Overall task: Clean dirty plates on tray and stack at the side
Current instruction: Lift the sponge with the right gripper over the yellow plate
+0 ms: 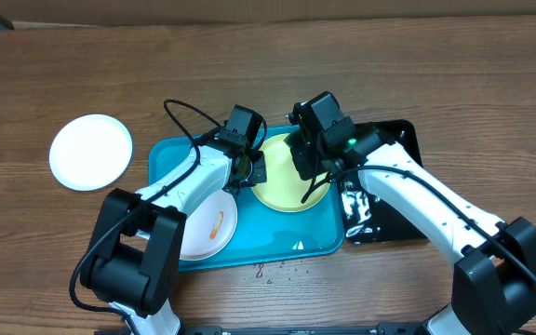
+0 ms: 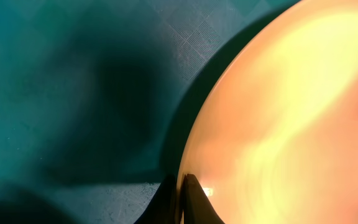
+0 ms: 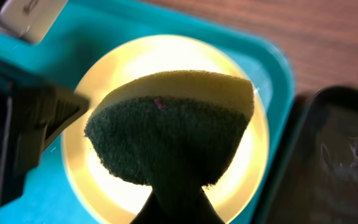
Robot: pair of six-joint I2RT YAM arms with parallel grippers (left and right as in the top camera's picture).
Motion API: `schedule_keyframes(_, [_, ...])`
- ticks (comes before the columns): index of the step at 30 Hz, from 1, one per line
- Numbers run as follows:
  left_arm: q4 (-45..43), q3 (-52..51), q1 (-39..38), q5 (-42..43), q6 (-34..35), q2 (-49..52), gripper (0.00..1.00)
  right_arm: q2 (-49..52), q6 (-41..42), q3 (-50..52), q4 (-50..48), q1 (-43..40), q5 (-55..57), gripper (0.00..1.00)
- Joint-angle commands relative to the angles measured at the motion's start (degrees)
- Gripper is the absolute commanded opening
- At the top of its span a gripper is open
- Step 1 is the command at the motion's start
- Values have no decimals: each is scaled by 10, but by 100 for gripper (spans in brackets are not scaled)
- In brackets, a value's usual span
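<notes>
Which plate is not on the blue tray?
The white plate at the far left, alone on the wooden table. The other white plate, with an orange smear, and the yellow plate both lie in the tray.

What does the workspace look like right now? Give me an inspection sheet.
Surface: wooden table, droplets in front of the tray.
Job's things: yellow-green plate and smeared white plate on the tray; another white plate on the table to the left.
Clutter: glossy black tray right of the tray.
Grippers: left gripper shut on the yellow-green plate's rim; right gripper shut on a sponge over it.
Cables: black cable looping above the left wrist.
Surroundings: nothing seen.
</notes>
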State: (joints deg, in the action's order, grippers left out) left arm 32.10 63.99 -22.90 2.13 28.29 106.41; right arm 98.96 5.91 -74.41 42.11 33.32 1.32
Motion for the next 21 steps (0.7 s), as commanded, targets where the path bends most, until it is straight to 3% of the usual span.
schedule_keyframes(1, [9,-19,-5,9,-16,19,4,-8,-4,14,-14,-2,61,4])
schedule_keyframes(12, [9,-19,-5,9,-15,19,4,38,-2,31,-17,-2,55,4])
schedule_keyframes(15, [9,-19,-5,9,-15,19,4,48,0,31,-16,-2,55,27])
schedule_keyframes(18, [9,-19,-5,9,-15,19,4,49,0,31,-14,-2,55,43])
schedule_keyframes(21, [9,-19,-5,9,-15,19,4,49,0,31,-16,-2,55,45])
